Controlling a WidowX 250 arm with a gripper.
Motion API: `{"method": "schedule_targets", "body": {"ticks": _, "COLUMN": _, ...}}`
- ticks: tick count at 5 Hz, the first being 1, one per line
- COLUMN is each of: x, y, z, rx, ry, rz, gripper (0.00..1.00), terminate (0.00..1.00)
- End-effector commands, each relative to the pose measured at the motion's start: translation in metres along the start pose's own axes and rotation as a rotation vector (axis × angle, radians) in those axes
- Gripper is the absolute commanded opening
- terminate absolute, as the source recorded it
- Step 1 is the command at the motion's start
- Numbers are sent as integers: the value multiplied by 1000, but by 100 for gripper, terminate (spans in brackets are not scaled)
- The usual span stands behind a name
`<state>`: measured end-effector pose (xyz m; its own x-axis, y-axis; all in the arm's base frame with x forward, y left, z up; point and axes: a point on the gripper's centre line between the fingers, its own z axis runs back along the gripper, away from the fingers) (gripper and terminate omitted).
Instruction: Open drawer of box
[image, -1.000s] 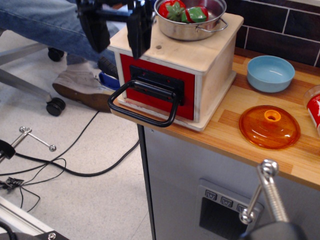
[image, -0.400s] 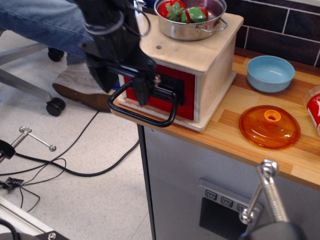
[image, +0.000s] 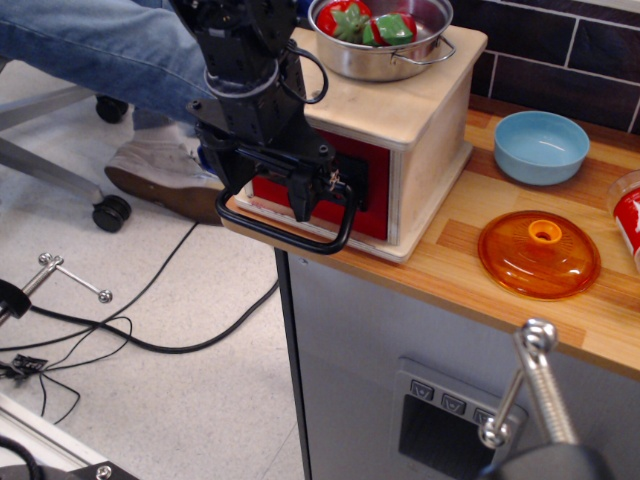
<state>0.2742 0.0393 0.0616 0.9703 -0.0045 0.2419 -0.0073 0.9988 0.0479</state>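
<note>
The box (image: 425, 130) of pale plywood stands at the left end of the wooden counter (image: 500, 300). Its red-fronted drawer (image: 370, 195) looks pushed in, flush with the wooden frame. The large black loop handle (image: 290, 240) juts out toward the front left, past the counter's edge. My black gripper (image: 275, 188) hangs right in front of the drawer face, inside the loop of the handle. Its fingers stand apart, and its body hides the black plate and much of the red front. I cannot tell whether a finger touches the handle.
A steel pot (image: 385, 45) with red and green toy vegetables sits on the box. A blue bowl (image: 541, 146), an orange lid (image: 540, 253) and a red can (image: 630, 225) lie to the right. A grey cabinet (image: 350, 360) is below, and a person's shoe (image: 150, 175) and cables (image: 150, 330) are on the floor.
My gripper has come down from above the box's left edge and moved right, to in front of the drawer face at the handle. The drawer and handle have not moved.
</note>
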Motion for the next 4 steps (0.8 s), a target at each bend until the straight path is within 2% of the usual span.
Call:
{"method": "schedule_targets", "body": {"ticks": 1, "x": 0, "y": -4, "z": -12, "rx": 36, "ry": -35, "rz": -8, "gripper": 100, "terminate": 0}}
{"method": "schedule_targets", "body": {"ticks": 2, "x": -14, "y": -9, "z": -23, "rx": 47, "ry": -18, "rz": -9, "gripper": 100, "terminate": 0}}
{"method": "schedule_targets", "body": {"ticks": 4, "x": -56, "y": -11, "z": -25, "rx": 12, "ry": 110, "rz": 12, "gripper": 100, "terminate": 0}}
